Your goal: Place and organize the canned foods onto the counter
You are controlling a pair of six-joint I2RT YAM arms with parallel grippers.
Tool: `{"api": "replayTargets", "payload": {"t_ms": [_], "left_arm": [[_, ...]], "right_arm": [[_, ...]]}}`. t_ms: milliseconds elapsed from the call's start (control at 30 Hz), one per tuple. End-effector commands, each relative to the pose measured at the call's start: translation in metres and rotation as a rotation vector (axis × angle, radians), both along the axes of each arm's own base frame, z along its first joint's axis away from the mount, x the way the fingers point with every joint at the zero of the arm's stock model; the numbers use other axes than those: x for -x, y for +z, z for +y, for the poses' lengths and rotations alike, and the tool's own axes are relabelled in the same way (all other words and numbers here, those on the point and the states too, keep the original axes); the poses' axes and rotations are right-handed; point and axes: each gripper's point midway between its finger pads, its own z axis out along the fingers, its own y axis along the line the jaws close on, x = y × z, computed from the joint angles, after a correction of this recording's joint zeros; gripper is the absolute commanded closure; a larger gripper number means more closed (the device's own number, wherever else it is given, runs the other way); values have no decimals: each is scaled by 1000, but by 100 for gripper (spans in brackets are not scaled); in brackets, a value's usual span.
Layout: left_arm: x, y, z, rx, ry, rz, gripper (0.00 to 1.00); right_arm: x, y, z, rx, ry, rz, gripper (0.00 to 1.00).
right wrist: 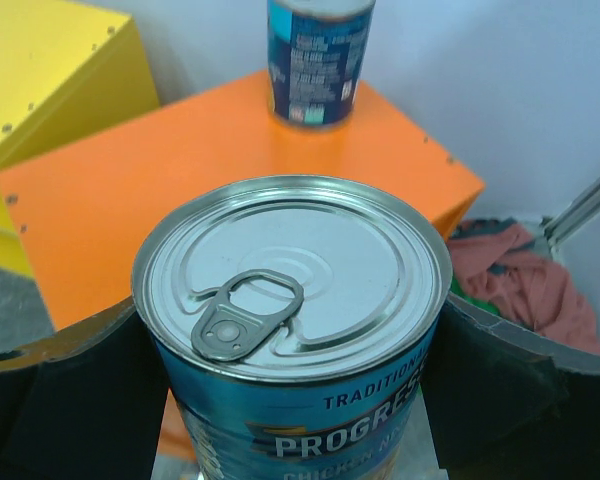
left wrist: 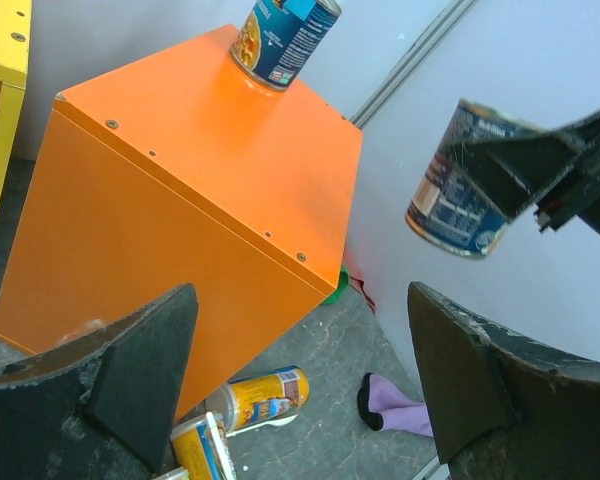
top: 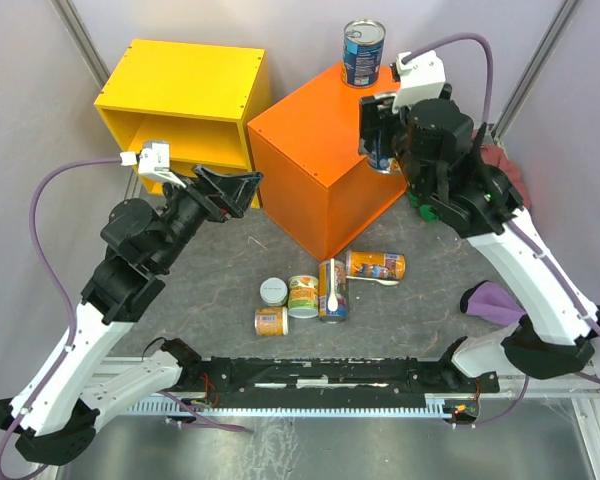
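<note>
While the top camera looks down, right gripper: jaws clamped on the held can, at the right edge of the orange counter.
Left gripper: jaws wide apart, nothing between them, near the counter's left face and in front of the yellow shelf unit.
Cans counted: seven; one gripped, one on the counter, five on the grey mat.
Counter can: tall, blue label, silver top, upright at the far corner.
Mat cans: orange-yellow can on its side; tall lying can; green-labelled can upright; short silver-topped can; short orange can. All are grouped in front of the counter.

Left wrist, fingers: spread, with open air between them.
Counter: one blue can on top.
Held can: tilted, in the right gripper's dark jaws, clear of the counter's edge in this view.
Mat: orange-yellow can lying below the counter; purple cloth near it.

Right wrist, pads: pressed to both sides of the held can.
Held can's look: silver ribbed top with pull-tab, blue label with white lettering.
Behind it: counter with one counter can; red cloth to the right.
</note>
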Motion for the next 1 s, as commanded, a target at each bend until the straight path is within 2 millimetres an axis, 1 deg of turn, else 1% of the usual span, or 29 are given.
{"api": "replayTargets", "payload": {"t_ms": [0, 133, 200, 367, 500, 600, 700, 767, 900, 967], "left_arm": [[5, 30, -3, 31, -28, -87, 9], [4, 26, -5, 23, -36, -104, 9], [4, 27, -6, 17, -38, -126, 9], [-2, 28, -8, -4, -27, -172, 9], [-7, 24, -12, 15, -29, -179, 9], [-11, 20, -15, 23, -25, -177, 9], [-16, 19, -15, 27, -8, -177, 9], [-19, 19, -16, 24, -7, -180, 9], [-22, 18, -18, 26, -4, -191, 9], [-24, 15, -20, 27, -9, -194, 9]], "right_arm": [[-21, 94, -23, -153, -82, -301, 99], [-61, 89, -29, -208, -89, -321, 99], [-77, 89, -28, -213, -78, -339, 99], [-115, 89, -28, -204, -48, -381, 99], [-139, 88, -34, -208, -39, -425, 99], [-153, 84, -43, -209, -41, -445, 99], [-162, 75, -49, -211, -37, -455, 99], [-167, 63, -50, -200, -36, -439, 99], [-174, 46, -55, -186, -33, -428, 99], [-178, 37, -57, -191, -27, -420, 99]]}}
